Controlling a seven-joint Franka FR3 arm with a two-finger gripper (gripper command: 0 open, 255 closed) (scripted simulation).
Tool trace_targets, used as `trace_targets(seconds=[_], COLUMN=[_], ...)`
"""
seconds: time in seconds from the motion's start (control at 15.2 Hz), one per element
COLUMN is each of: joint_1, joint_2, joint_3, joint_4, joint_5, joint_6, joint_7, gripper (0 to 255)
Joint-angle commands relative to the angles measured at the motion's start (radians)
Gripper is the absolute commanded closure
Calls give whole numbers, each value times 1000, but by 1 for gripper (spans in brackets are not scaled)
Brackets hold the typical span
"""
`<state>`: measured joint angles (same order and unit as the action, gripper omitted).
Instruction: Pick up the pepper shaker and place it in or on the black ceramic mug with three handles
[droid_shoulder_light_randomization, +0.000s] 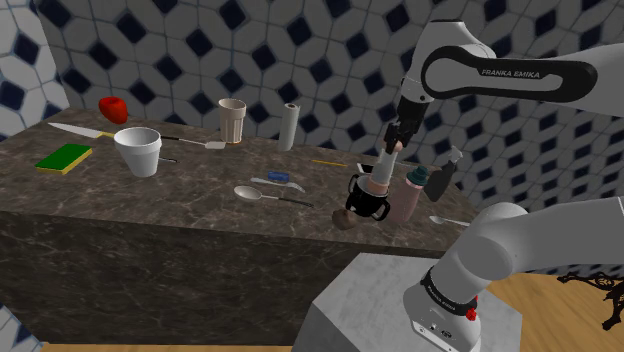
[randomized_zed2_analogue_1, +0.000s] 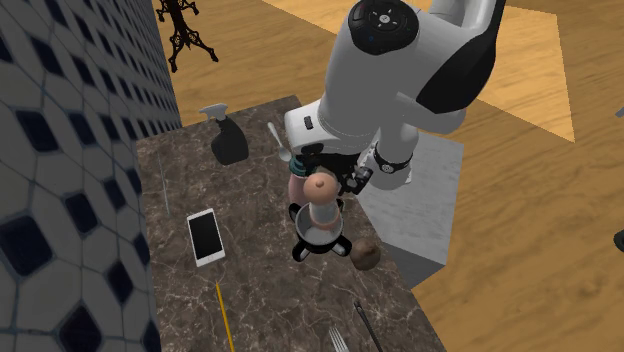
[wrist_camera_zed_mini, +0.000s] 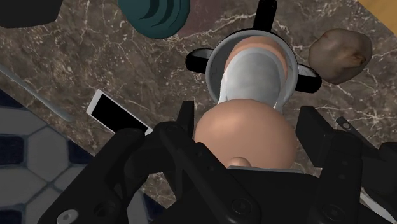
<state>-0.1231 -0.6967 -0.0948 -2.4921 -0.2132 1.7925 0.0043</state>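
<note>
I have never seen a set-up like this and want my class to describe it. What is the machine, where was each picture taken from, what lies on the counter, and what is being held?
The machine is a white robot arm on a box stand, ending in a black two-fingered pincer. One picture looks down from beside the stand, one from high above the counter, and one from a camera on the hand itself. On the dark marbled counter lie a white cup, a spoon, a phone, a dark spray bottle and more. The pincer clasps a pepper shaker by its rounded top. The shaker's base stands inside a black mug with three handles.
</note>
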Motion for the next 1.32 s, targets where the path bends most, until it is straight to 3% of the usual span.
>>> trace_targets(seconds=[0.0,0.07,0.13,0.46,0.73,1.25], joint_1=[0,0,0,0,8,8], joint_2=[0,0,0,0,7,7], joint_3=[0,0,0,0,21,21], joint_4=[0,0,0,0,130,130], joint_5=[0,0,0,0,18,18], joint_6=[0,0,0,0,-123,-123], joint_7=[0,0,0,0,-4,-4], gripper=[255,255,0,0,0,0])
